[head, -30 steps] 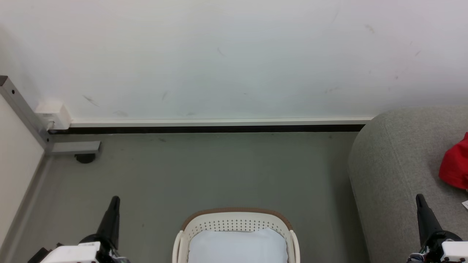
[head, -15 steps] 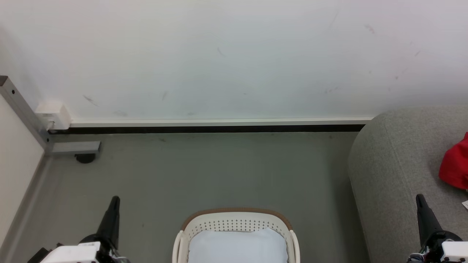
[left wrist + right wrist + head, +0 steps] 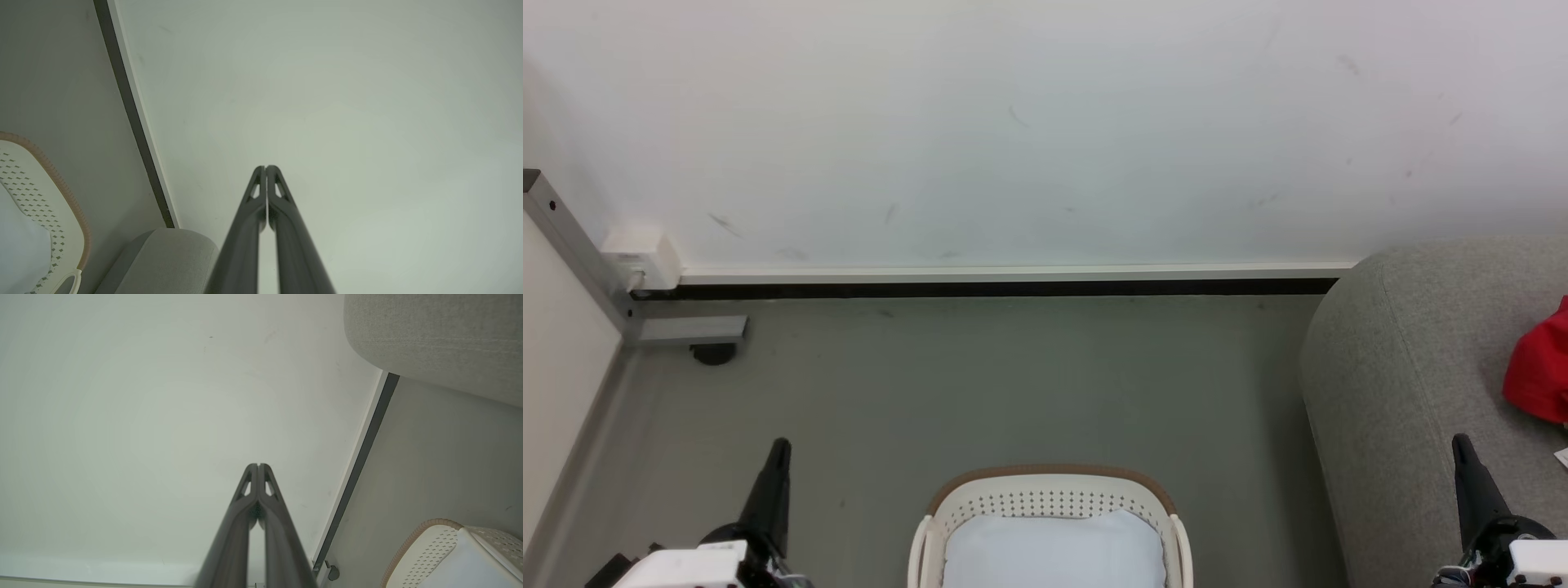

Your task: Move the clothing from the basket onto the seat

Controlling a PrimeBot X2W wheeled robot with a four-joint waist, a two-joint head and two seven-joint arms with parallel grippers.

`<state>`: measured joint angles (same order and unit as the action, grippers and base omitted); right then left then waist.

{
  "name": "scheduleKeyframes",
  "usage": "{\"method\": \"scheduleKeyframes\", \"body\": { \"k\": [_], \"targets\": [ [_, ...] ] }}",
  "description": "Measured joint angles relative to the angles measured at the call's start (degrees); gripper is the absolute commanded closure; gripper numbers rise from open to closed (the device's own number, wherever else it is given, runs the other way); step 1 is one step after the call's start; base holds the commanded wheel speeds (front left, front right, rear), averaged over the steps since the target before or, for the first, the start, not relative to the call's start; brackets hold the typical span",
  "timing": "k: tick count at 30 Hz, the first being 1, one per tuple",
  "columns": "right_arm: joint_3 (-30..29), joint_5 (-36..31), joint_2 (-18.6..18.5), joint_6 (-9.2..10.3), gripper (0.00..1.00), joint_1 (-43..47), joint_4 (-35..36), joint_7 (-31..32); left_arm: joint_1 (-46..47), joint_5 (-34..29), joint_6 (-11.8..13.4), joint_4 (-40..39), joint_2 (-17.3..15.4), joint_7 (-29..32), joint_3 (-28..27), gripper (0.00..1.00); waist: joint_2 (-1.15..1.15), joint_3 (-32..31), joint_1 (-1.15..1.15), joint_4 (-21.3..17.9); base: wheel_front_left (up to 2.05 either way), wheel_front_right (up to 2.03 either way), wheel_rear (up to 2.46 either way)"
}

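While left end effector (image 3: 778, 447), right end effector (image 3: 1461, 443) hang closed, empty — grey floor (image 3: 1013, 384); white wall (image 3: 1013, 122), seat (image 3: 1405, 343).

So the cream-white laundry basket (image 3: 1052, 498), with its brown rim and rows of little holes, sits upright on the floor left of the big grey woven sofa (image 3: 1405, 384), not touching it. The red clothing (image 3: 1539, 371) lies bunched up on the sofa, partly cut off.
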<state>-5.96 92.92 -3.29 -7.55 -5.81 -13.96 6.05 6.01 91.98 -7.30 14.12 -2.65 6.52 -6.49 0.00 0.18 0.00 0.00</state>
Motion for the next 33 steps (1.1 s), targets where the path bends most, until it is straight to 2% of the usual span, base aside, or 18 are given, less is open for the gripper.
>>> {"method": "scheduleKeyframes", "body": {
  "k": [33],
  "targets": [
    [-0.2, -0.1, 0.2, 0.0, 1.0, 0.0, 0.0, 0.3, 0.0, 0.0, 0.0, 0.0, 0.0, 0.0, 0.0, 1.0, 0.0, 0.0, 0.0, 0.0, 0.0, 0.0, 0.0]
  ]
}}
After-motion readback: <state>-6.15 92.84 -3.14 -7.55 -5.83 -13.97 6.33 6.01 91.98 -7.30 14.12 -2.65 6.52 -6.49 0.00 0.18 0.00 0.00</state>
